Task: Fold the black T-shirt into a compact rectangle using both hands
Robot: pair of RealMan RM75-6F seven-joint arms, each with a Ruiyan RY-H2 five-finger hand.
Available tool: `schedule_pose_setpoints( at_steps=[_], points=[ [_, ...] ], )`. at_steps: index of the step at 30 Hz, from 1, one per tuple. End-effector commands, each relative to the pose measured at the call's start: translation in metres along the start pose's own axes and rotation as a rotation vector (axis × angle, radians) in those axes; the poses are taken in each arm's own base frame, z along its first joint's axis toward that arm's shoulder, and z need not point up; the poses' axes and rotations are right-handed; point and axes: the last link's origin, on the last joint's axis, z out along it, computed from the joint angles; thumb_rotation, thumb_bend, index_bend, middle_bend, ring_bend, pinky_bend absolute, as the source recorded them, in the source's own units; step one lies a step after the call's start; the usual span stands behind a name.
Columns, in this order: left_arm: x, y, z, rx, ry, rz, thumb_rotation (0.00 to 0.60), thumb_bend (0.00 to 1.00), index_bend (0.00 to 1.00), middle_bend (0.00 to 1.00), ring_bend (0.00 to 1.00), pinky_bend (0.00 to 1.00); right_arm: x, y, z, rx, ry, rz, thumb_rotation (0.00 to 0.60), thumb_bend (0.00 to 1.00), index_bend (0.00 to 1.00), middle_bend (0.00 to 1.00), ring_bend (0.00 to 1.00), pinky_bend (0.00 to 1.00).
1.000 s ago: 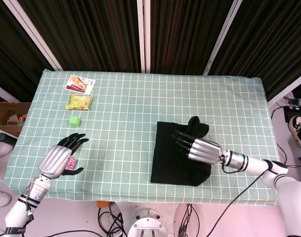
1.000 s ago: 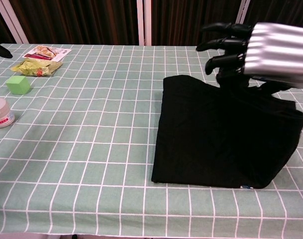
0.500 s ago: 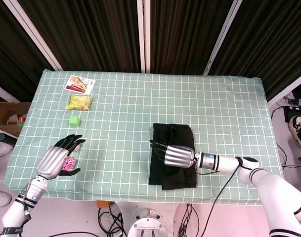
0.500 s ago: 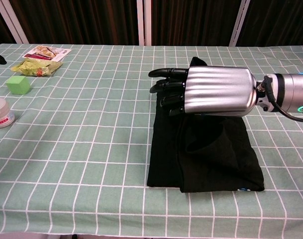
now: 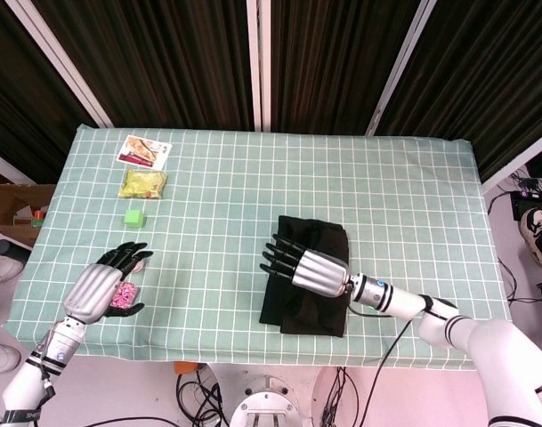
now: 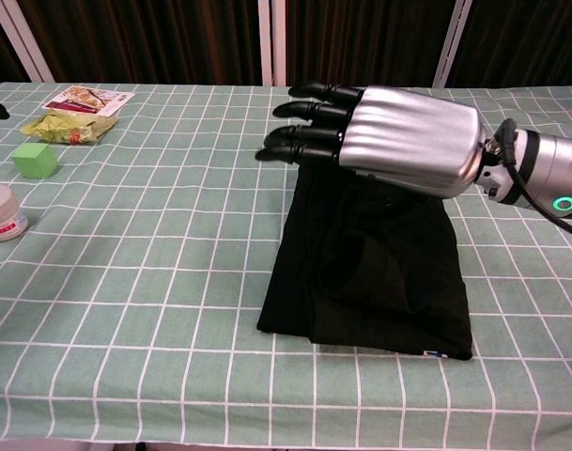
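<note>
Black T-shirt [image 5: 306, 276] lay narrower under my right hand [image 5: 311, 269], whose spread, empty fingers [image 6: 304, 120] had swept its side leftward, leaving a near-compact rectangle; my left hand [image 5: 100, 285] hovered open, far away.

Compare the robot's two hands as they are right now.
The right hand is over the black T-shirt, fingers stretched flat; the left hand is at the table's left edge beside a small pink-filled jar, far from the shirt. Neither holds anything.
</note>
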Motion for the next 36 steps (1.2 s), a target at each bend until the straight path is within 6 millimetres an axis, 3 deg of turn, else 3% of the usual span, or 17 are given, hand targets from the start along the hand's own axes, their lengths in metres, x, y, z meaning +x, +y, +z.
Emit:
schedule_pose_setpoints(
  at_steps=[1,4,8,11,16,21,32,36],
  points=[
    [0.001,0.0,0.0,0.0,0.006,-0.001,0.6,0.15,0.16,0.09,0.06,0.18,0.031,0.013,-0.024,-0.136,0.052,0.059,0.6,0.18,0.01,0.1,0.0,0.0],
    [0.003,0.002,-0.001,-0.006,0.013,0.001,0.6,0.15,0.16,0.09,0.06,0.18,0.043,0.018,-0.051,-0.215,0.002,0.141,0.6,0.29,0.09,0.14,0.01,0.04],
    [0.001,0.005,-0.001,-0.018,0.011,0.004,0.6,0.15,0.16,0.09,0.06,0.18,0.045,0.022,-0.084,-0.317,-0.094,0.25,0.6,0.49,0.26,0.19,0.12,0.21],
    [-0.001,0.007,0.0,-0.024,0.006,0.003,0.6,0.15,0.16,0.09,0.06,0.18,0.04,0.024,-0.101,-0.388,-0.145,0.332,0.6,0.59,0.29,0.22,0.14,0.25],
    [-0.003,0.01,0.0,-0.029,0.005,0.005,0.6,0.15,0.16,0.09,0.06,0.18,0.025,0.024,-0.109,-0.427,-0.204,0.402,0.6,0.62,0.3,0.22,0.15,0.29],
    [-0.004,0.008,0.001,-0.019,-0.002,0.0,0.6,0.15,0.16,0.09,0.06,0.18,0.009,0.018,-0.093,-0.411,-0.226,0.461,0.6,0.62,0.31,0.22,0.15,0.29],
    [-0.007,0.0,0.0,0.003,-0.021,-0.011,0.6,0.15,0.16,0.09,0.06,0.18,-0.031,0.002,-0.021,-0.34,-0.322,0.469,0.6,0.61,0.31,0.22,0.15,0.3],
    [-0.008,-0.003,-0.002,0.013,-0.025,-0.018,0.6,0.15,0.16,0.09,0.06,0.18,-0.041,0.0,-0.007,-0.344,-0.353,0.473,0.6,0.61,0.31,0.22,0.14,0.3]
  ],
)
